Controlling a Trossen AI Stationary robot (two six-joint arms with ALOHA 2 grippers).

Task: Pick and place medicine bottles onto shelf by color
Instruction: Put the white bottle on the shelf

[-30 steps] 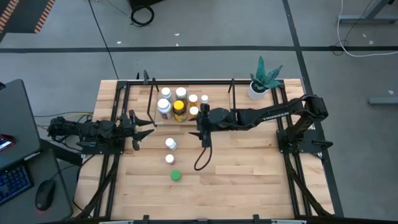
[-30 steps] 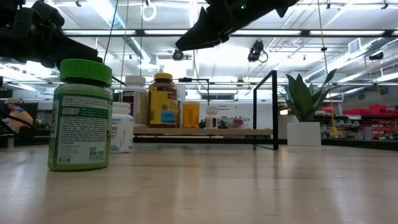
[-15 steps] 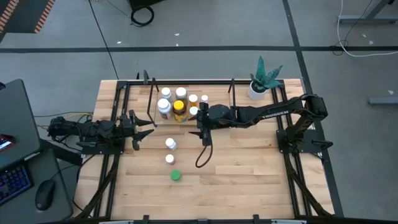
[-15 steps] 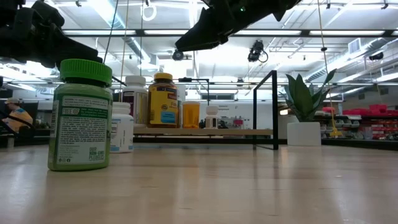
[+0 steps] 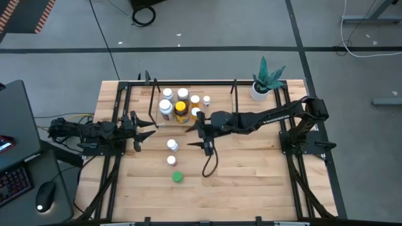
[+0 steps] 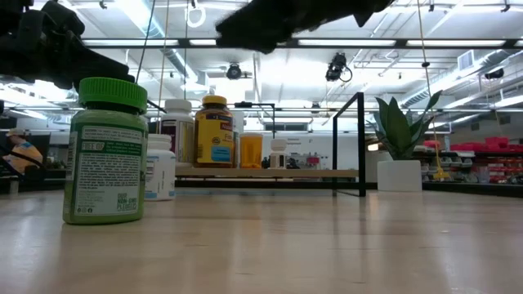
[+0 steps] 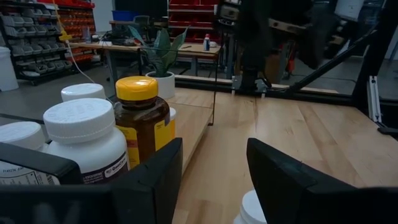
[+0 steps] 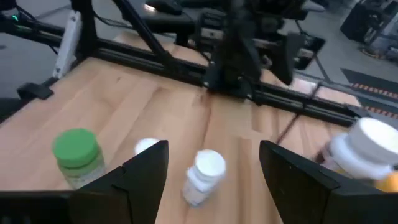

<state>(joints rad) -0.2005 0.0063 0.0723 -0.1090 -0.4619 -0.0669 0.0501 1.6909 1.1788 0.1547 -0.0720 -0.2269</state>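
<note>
Roughly six bottles on shelf; count hazy. You still have green bottle, two white bottles on table. Right gripper above them, jaws spread, empty; left gripper waits beside shelf, jaws apart, empty.

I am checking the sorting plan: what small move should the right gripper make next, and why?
Probably lower the right gripper, empty with open jaws, over the nearest white bottle. It hangs above the table beside three loose bottles, including the green bottle, off the shelf.
</note>
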